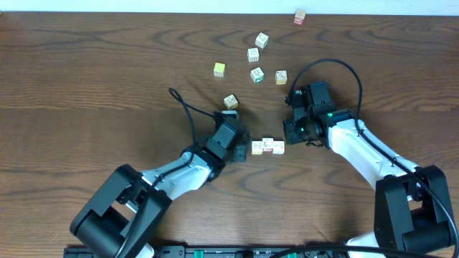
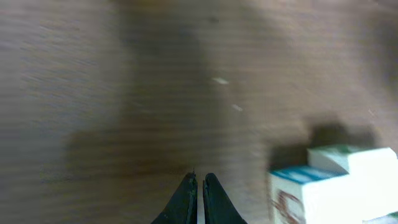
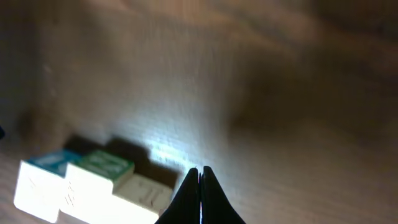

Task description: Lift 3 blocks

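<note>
Plainly, the three small whitish printed cubes (image 1: 267, 147) lie touching in a short row on the dark wooden tabletop (image 1: 86, 86), between the two arms. The left claw (image 1: 242, 151) is pinched shut on nothing, just beside the row's left end. The right claw (image 1: 288, 136) is also closed and empty, near the right end but set a little back from it.

The lift probably calls for squeezing the row from both ends. Each closed tip should meet the middle of an end face, square to the row's line. Both should press evenly and rise together, since uneven pressure could buckle the middle cube out.

The left wrist view shows a reddish mark and a teal top on the cubes (image 2: 336, 186). The right wrist view shows teal and green tops (image 3: 93, 186). No lettering is legible in either.
</note>
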`<move>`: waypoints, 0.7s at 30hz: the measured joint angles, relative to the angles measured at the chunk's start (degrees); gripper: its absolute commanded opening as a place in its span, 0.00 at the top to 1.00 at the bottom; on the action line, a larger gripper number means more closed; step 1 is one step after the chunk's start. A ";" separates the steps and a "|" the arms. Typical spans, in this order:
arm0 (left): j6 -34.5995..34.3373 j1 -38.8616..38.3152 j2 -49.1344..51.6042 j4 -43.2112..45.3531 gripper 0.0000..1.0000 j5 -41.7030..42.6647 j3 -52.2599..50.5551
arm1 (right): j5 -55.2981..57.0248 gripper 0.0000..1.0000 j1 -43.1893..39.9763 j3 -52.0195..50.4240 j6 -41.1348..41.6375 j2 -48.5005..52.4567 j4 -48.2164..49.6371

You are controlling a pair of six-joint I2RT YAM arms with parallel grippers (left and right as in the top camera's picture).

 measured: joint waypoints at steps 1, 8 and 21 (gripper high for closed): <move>0.00 0.61 0.00 -0.11 0.93 -0.02 0.00 | -0.07 0.99 0.00 0.02 0.24 0.00 0.59; 0.02 3.28 0.00 -1.81 0.93 0.02 0.00 | -2.49 0.99 0.39 0.07 2.78 0.46 7.02; 0.02 6.51 0.00 -3.04 0.93 0.02 0.02 | -5.05 0.99 7.15 0.13 7.80 8.74 12.52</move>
